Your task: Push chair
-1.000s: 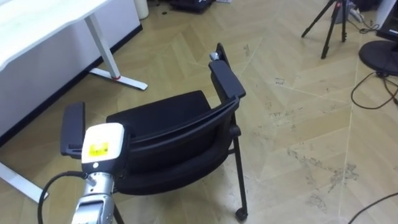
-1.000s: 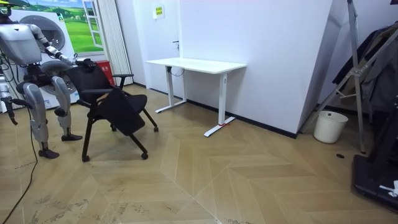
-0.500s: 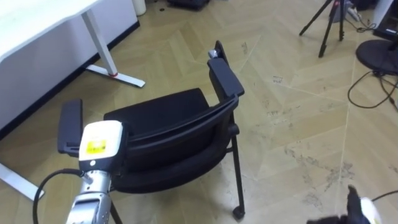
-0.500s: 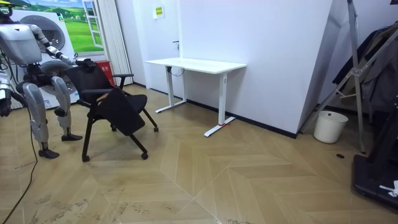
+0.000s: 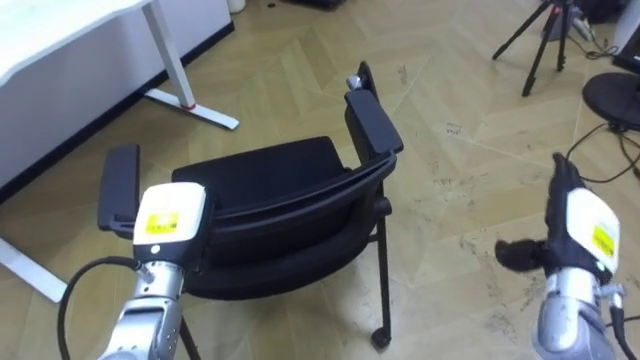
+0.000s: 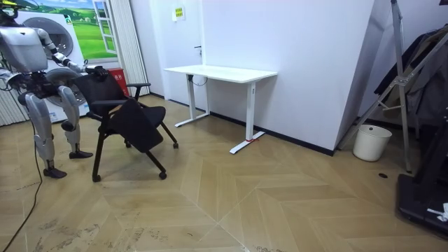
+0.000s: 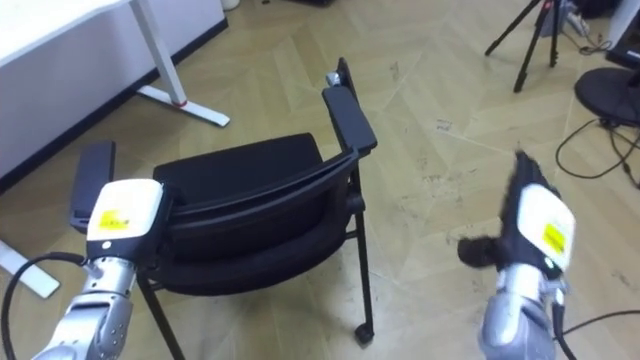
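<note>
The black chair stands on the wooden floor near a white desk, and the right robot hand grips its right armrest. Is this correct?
Not quite. The right robot hand grips nothing: in the left eye view it hangs over the floor, apart from the chair and its right armrest. The rest is correct.

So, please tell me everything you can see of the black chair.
The black chair has a padded seat, curved backrest toward the robot, two flat armrests, thin dark legs. It stands upright on the wood floor near a white desk. The left hand is at its backrest; the right hand hangs apart.
</note>
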